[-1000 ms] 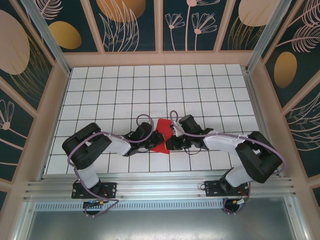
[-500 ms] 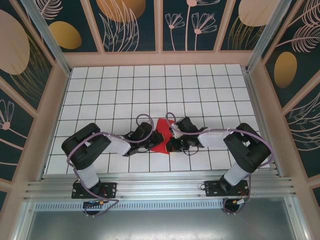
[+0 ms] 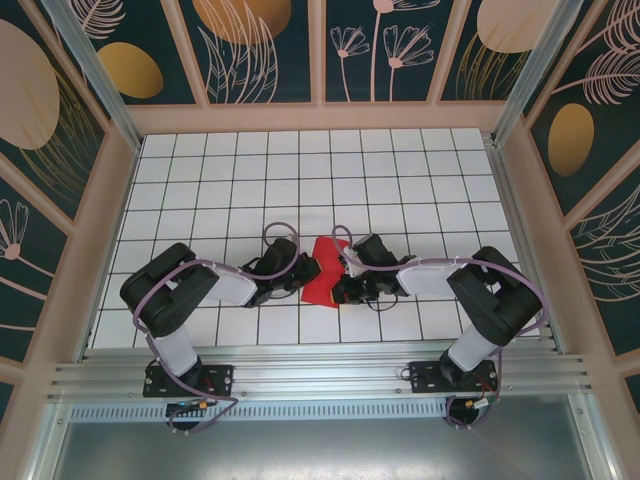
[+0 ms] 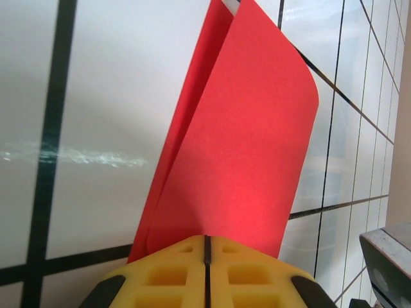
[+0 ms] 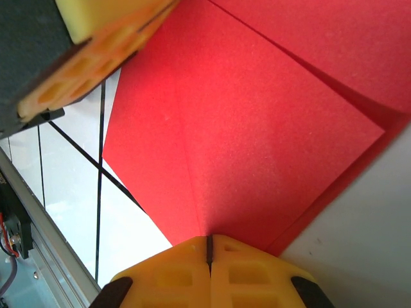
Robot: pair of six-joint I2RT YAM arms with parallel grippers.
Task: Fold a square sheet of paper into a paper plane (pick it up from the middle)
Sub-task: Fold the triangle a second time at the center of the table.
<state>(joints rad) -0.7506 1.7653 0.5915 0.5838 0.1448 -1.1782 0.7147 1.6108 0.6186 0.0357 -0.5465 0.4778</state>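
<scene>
**Obs:** What is new in the last second?

**Rec:** The right arm's elbow has tucked in toward the centre. The right gripper [image 3: 342,278] has closed the last bit. The left arm has drawn back slightly to its own side. The thin bright red paper sheet [image 3: 322,272] has hardly shifted. It lies on the white gridded tabletop [image 3: 400,180], in the near middle between the two wrists.

**Obs:** Tool state?

**Rec:** Left gripper [image 4: 207,247]: yellow pads meet with only a seam between them, and the doubled sheet [image 4: 244,141] lies under their tips, so it does not look pinched. On the right wrist view the right gripper's pads are also together, and a crease in the sheet [image 5: 257,141] runs straight into their seam. The left gripper's yellow pad [image 5: 96,45] sits at the sheet's opposite edge.

**Obs:** What does that mean for the task?

**Rec:** My reading is that both grips are set on a partly folded sheet, ready to press or turn a fold. It is not a dart yet.

**Obs:** Heading and long axis?

**Rec:** From above, the long axis runs from the near edge toward the far wall, with the far end leaning a little to the right. Layers overlap on diagonals. I cannot tell which end will be the nose.
</scene>
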